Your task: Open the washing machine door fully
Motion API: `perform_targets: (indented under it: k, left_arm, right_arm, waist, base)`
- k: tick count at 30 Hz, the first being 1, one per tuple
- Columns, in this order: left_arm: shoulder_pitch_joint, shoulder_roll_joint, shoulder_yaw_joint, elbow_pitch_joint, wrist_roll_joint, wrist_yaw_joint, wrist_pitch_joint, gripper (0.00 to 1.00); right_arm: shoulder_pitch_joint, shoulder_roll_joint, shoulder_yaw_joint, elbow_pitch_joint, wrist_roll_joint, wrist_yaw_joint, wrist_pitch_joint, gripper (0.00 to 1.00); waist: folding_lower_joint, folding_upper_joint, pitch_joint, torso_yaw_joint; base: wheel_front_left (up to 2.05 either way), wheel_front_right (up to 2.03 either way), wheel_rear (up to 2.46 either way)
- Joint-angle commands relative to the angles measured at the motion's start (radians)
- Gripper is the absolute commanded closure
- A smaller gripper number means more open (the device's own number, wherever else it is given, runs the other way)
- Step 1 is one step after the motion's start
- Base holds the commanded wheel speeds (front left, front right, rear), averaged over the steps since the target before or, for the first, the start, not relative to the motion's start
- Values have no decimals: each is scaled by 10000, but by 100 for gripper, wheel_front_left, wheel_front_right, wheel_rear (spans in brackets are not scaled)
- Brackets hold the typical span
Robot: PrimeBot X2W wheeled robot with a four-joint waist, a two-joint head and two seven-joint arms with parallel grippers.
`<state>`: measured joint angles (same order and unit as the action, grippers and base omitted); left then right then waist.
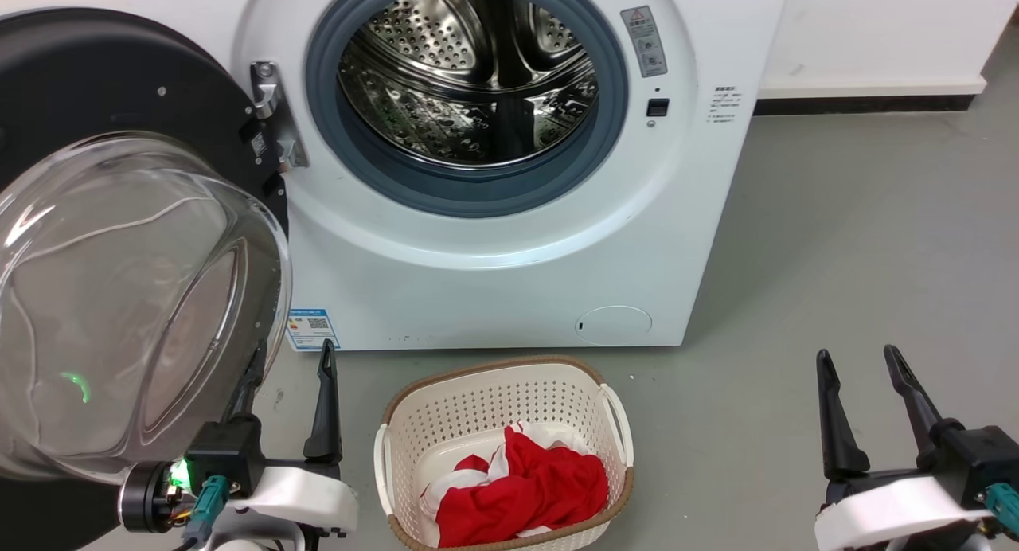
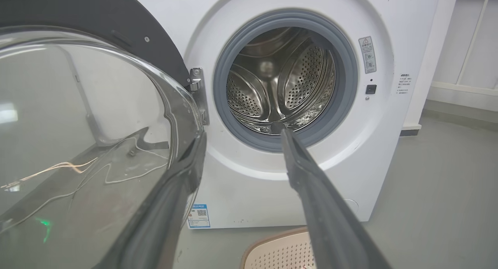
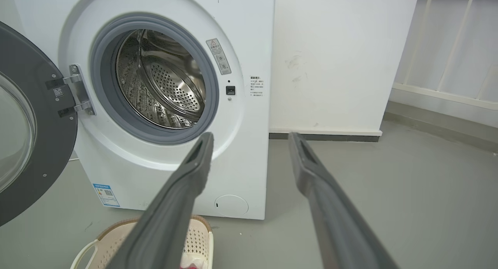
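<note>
At head view's 9 o'clock, door [image 1: 95,73] stands swung out on its hinge [image 1: 275,113], glass bowl [image 1: 119,296] bulging twd camera. Washer [image 1: 493,288] at 12, drum [image 1: 470,73] exposed. L tool [image 1: 293,356] at 7: spread, empty, one finger just beside bowl's edge, contact unclear. R tool [image 1: 857,353] at 4: spread, empty. Basket [image 1: 478,400] w/ red cloth [image 1: 533,487] at 6.

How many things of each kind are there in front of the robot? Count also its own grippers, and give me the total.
Washing machine: 1
Washing machine door, swung open: 1
Laundry basket: 1
Red and white cloth heap in the basket: 1
Grippers: 2, left gripper and right gripper, both open
Total: 6
</note>
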<state>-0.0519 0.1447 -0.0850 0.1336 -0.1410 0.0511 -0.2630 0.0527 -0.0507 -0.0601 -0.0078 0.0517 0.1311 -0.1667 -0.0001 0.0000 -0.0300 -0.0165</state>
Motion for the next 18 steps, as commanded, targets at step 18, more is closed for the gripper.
perform_targets:
  k: [18]
  left_arm:
    - [-153,-149,157,312,94,-83,-25,0]
  right_arm:
    - [72,15,130,158,111,-6,-54,0]
  waist:
    - [1,0,53,-85]
  base:
    - [0,0,0]
